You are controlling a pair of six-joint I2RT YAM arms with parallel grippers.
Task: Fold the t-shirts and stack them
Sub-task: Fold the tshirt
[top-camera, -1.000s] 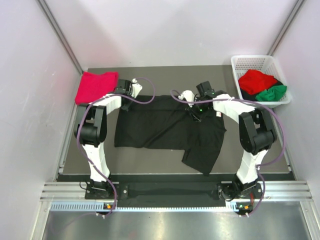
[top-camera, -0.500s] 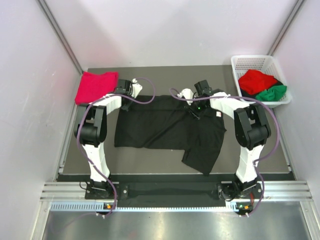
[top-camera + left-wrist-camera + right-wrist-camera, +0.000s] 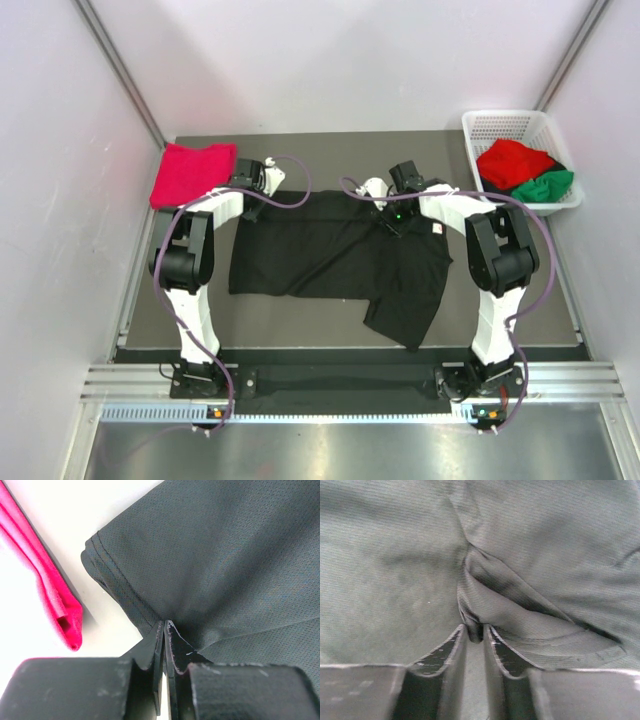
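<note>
Finds the black t-shirt [image 3: 330,255] spread open mid-table [image 3: 300,320], unfolded, one sleeve trailing toward the near edge. Pinches its stitched far-left hem with the left gripper [image 3: 164,630], fingers pressed together on the cloth. Nips a raised ridge of the same shirt near its far edge, right of centre, with the right gripper [image 3: 475,632]; fingers almost together, cloth wedged between the tips. Counts one item done, by the look of it: crimson-pink t-shirt [image 3: 192,173] folded at the far-left corner, just beside the black hem, not touching. Notes the bright red t-shirt [image 3: 512,160] and green t-shirt [image 3: 545,186] heaped in the white basket [image 3: 500,122] at far right, something black under them. Judges progress early: first fold of the black shirt not yet made, then stacking on the crimson one, then the basket contents
</note>
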